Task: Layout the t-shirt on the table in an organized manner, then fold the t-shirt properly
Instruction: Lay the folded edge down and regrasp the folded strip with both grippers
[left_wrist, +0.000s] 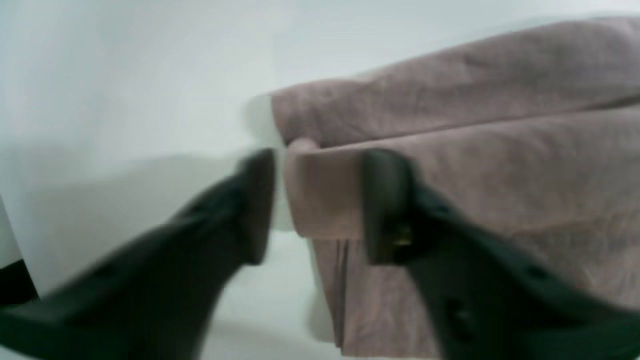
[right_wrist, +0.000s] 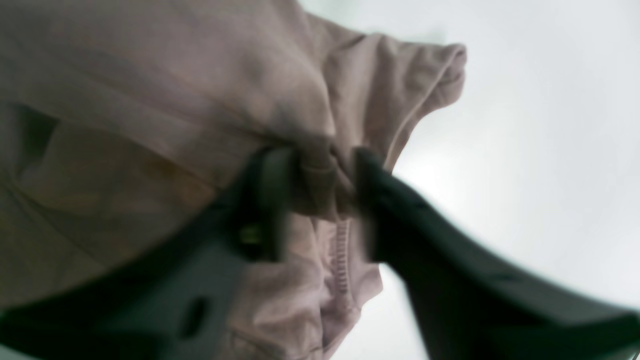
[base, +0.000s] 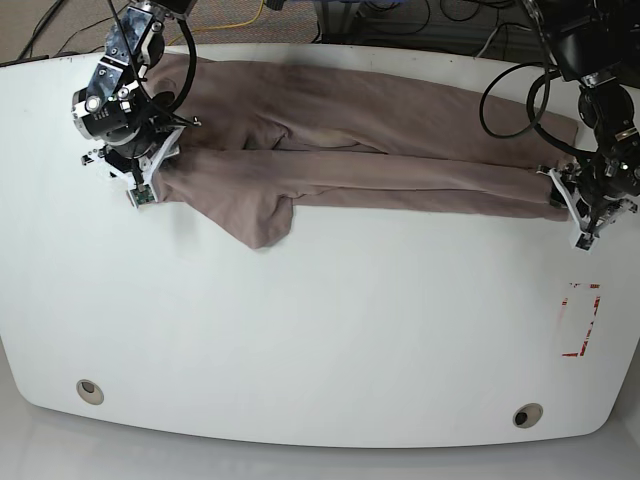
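The left gripper (left_wrist: 317, 205) is standing unclenched, its fingertips straddling the shirt's folded corner, presumably for taking that end of the layer. The right gripper (right_wrist: 320, 200) is likewise spreading its tips around the bunched opposite end (blurred fingers, but a gap is showing), with no firm pinch visible. Such placing at both ends is likely serving a paired pull or lift, keeping the long fold level.

The shirt (base: 400, 120) is lying lengthwise between the grippers, along the table's arm side. Its upper layer is doubling back over the lower one, probably for making a narrow band; the flap (base: 260, 225) is poking out of the shirt's long edge, nearer its right-gripper end, and is probably needing a tuck.

Beyond the shirt's long edge, away from the arms, the glossy white table (base: 350, 330) is stretching out, bearing red tape (base: 597, 320) off the shirt's left-gripper end and two grommets (base: 90, 391) farther from it. Grey floor (base: 60, 450) is showing past those; cables (base: 440, 12) are trailing behind the shirt, on the arm side.
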